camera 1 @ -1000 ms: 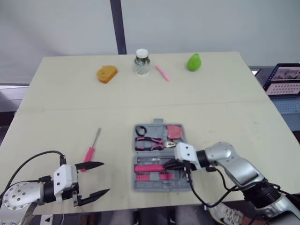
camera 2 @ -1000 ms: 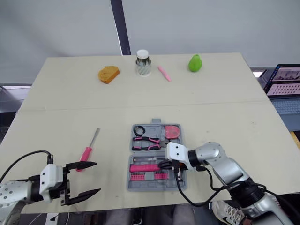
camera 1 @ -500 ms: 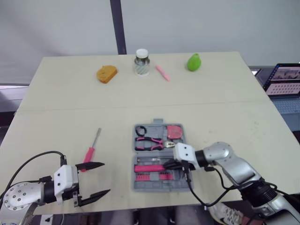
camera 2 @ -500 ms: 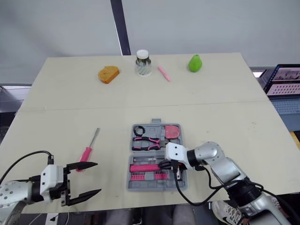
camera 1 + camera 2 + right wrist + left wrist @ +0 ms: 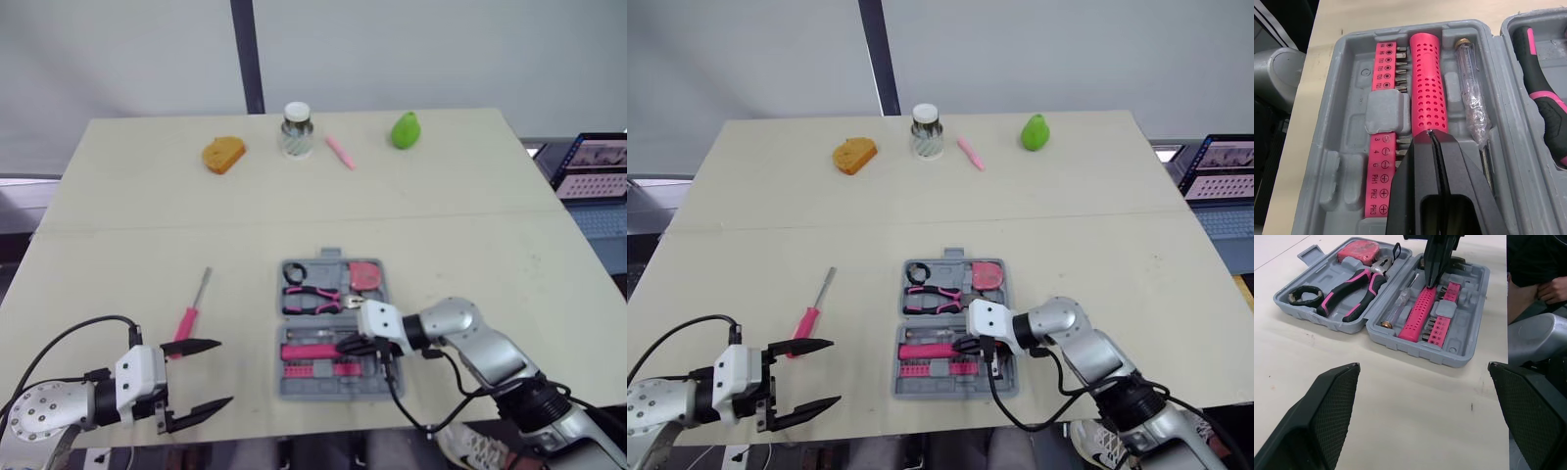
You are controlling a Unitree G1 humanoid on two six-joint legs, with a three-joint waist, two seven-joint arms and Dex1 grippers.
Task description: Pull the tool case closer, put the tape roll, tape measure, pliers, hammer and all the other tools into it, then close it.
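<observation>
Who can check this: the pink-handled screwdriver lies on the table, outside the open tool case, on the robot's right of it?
Wrong side. The pink-handled screwdriver lies on the table, outside the open tool case, on the robot's left of it; the left eye view shows this.

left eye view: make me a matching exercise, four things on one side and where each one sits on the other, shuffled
1 pliers
2 screwdriver
3 jar
4 green object

a far right part of the table
b bare table, left of the tool case
c inside the tool case
d far edge, near the middle

Pairs: 1-c, 2-b, 3-d, 4-a
</observation>
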